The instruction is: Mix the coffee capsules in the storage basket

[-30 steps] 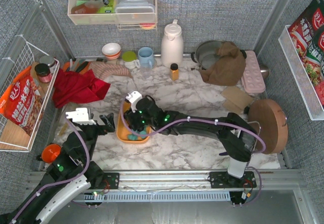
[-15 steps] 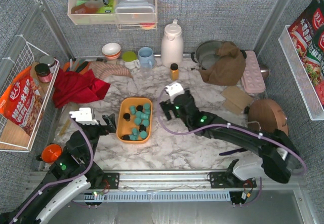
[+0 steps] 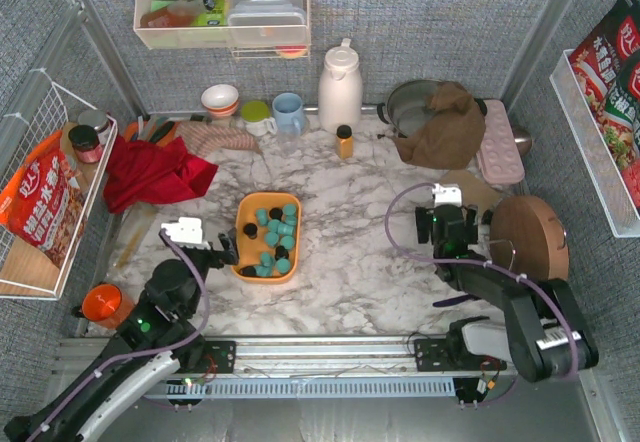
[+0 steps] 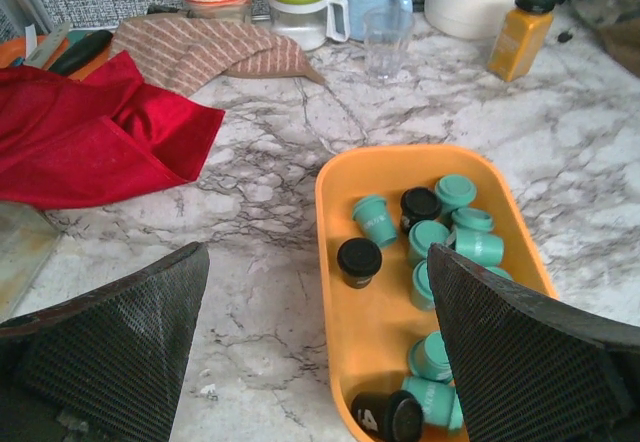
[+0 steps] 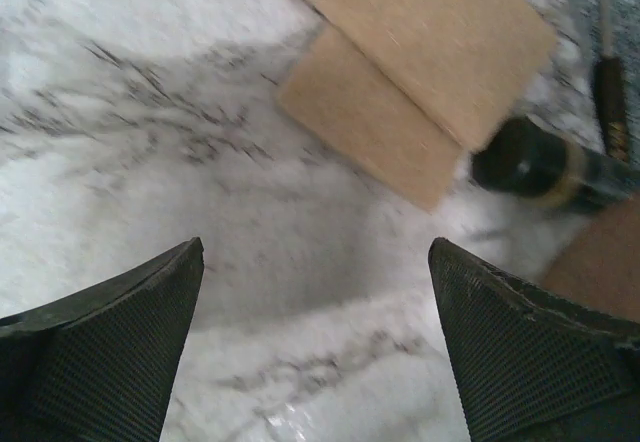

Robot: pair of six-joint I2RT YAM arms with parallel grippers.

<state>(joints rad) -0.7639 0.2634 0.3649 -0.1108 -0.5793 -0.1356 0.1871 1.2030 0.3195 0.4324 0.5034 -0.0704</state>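
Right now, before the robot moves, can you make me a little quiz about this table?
1. True or false: the shallow orange plastic basket holds both teal and black coffee capsules.
2. The left fingers are: A) open, holding nothing; B) shut on a capsule.
3. Which stands nearer the basket: the tall white jug or the small amber bottle with a black cap?
Key: 1 true; 2 A; 3 the amber bottle.

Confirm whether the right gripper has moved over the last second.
Yes: the right gripper left the shallow orange-yellow plastic basket and withdrew rightward, beside the round brown wooden board.
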